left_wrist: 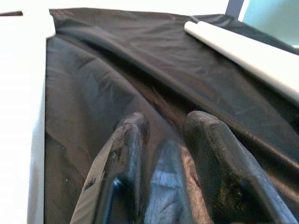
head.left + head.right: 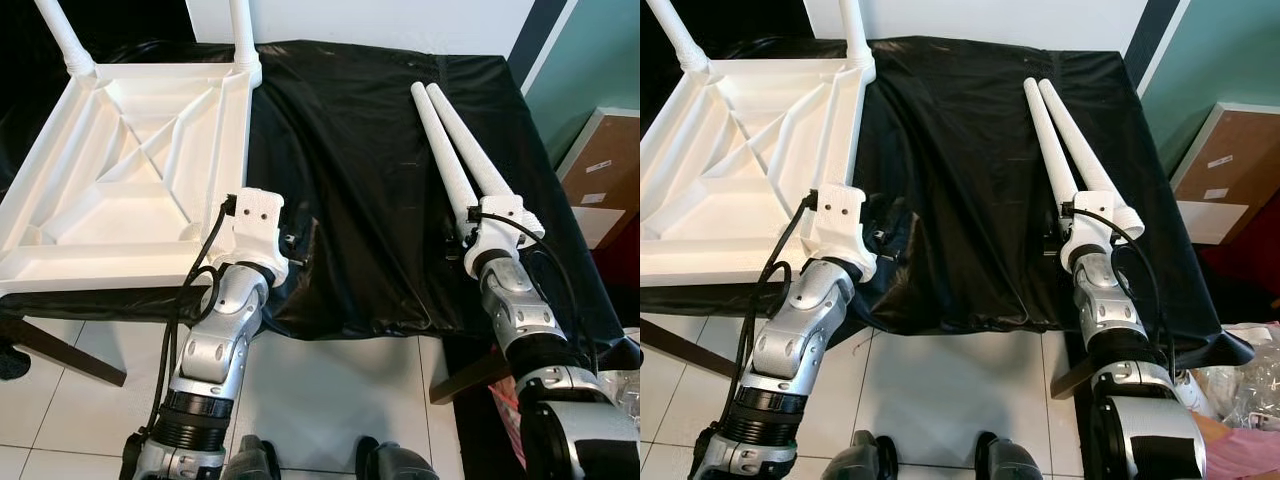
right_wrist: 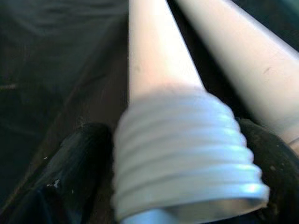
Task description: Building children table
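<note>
With the right gripper (image 3: pixel 187 196) straddling the threaded end of one loose leg (image 2: pixel 447 155), well right of the upturned tabletop (image 2: pixel 130 170), it should clamp squarely before lifting; the left gripper (image 1: pixel 163 154), empty and slightly parted, hovers just above the black cloth (image 2: pixel 350 150).

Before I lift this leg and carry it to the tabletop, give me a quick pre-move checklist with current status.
1. Right gripper fingers either side of the near leg's threaded end: ok.
2. Grip firm enough to lift: cannot tell; fingers flank the thread, contact unclear.
3. Second leg free of the grasp: not ok; it lies touching alongside and may shift.
4. Tabletop upside down, ribs up: ok.
5. Free near corner sockets: cannot tell; two far legs stand fitted, near corners unclear.
6. Left gripper empty, hovering just above the black cloth beside the tabletop: ok.
</note>
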### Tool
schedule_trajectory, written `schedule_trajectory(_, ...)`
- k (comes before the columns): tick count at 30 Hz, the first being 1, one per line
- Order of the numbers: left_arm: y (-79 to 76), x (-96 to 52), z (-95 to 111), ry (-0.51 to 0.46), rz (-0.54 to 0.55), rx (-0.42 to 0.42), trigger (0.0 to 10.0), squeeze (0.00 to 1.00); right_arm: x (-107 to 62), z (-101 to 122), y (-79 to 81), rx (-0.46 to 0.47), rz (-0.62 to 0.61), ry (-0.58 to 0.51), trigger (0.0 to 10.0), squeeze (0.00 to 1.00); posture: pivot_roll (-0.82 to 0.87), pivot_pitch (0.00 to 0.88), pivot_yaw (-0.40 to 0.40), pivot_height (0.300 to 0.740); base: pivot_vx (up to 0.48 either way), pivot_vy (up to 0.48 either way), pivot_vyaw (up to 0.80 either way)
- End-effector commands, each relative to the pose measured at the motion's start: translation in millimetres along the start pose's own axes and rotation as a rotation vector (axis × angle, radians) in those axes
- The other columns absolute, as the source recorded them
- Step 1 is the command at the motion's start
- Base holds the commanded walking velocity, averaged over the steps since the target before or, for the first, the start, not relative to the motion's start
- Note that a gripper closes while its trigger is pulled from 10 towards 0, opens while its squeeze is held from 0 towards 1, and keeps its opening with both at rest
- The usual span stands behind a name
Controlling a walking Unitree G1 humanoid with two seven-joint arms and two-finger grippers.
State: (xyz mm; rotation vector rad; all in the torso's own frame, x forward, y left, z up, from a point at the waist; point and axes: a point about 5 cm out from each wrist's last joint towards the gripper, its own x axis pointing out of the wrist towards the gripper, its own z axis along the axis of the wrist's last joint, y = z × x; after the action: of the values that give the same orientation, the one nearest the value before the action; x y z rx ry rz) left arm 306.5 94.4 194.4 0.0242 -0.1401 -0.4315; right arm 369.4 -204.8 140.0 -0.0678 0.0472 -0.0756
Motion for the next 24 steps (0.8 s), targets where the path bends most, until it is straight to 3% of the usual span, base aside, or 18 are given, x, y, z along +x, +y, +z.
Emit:
schedule_trajectory(1, -6.4, -4.6, -1.8, 0.019, -0.099, 0.003, 10.0, 0.0, -0.1, -10.2, 0.4, 0.029, 0.003, 0.053, 10.0, 0.0, 0.08, 0.232, -0.028, 0.74, 0.0, 0.0, 0.0)
schedule_trajectory(7, -4.7, -7.1, -2.0, 0.03, -0.083, 0.006, 10.0, 0.0, 1.7, -12.4, 5.0, 0.036, 0.022, 0.06, 10.0, 0.0, 0.08, 0.233, -0.032, 0.74, 0.0, 0.0, 0.0)
schedule_trajectory(8, -4.2, -7.1, -2.3, 0.034, -0.076, 0.002, 10.0, 0.0, 1.8, -13.1, 7.2, 0.04, 0.031, 0.061, 8.0, 0.0, 0.09, 0.231, -0.033, 0.74, 0.0, 0.0, 0.0)
schedule_trajectory(12, -4.0, -7.1, -2.5, 0.037, -0.072, 0.0, 10.0, 0.0, 2.2, -13.5, 8.6, 0.044, 0.037, 0.062, 8.0, 0.0, 0.09, 0.231, -0.033, 0.74, 0.0, 0.0, 0.0)
schedule_trajectory(13, -3.4, -6.9, -3.1, 0.044, -0.062, -0.005, 10.0, 0.0, 2.4, -13.3, 11.9, 0.046, 0.054, 0.058, 0.0, 0.0, 0.09, 0.227, -0.04, 0.74, 0.0, 0.0, 0.0)
schedule_trajectory(24, 1.0, -2.1, -3.1, 0.051, -0.009, -0.013, 10.0, 0.0, -2.1, -16.5, 23.9, 0.095, 0.113, 0.058, 0.0, 0.0, 0.07, 0.199, -0.062, 0.74, 0.0, 0.0, 0.0)
